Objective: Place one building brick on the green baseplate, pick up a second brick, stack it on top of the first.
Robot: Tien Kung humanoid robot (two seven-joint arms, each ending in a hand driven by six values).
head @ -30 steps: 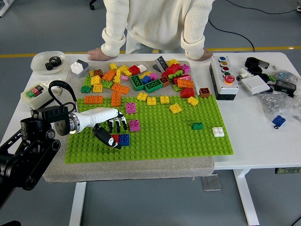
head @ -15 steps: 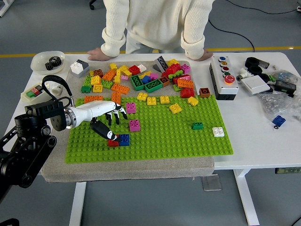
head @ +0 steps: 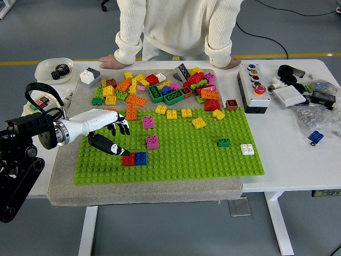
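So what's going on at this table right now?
The robot's left hand hangs over the left part of the green baseplate, fingers relaxed and holding nothing, its thumb tip beside a red brick and a blue brick that sit side by side on the plate. Nothing is stacked yet. A loose pile of bricks lies past the plate's far edge. A person stands at the far side with both hands resting on the table. The right arm is out of view.
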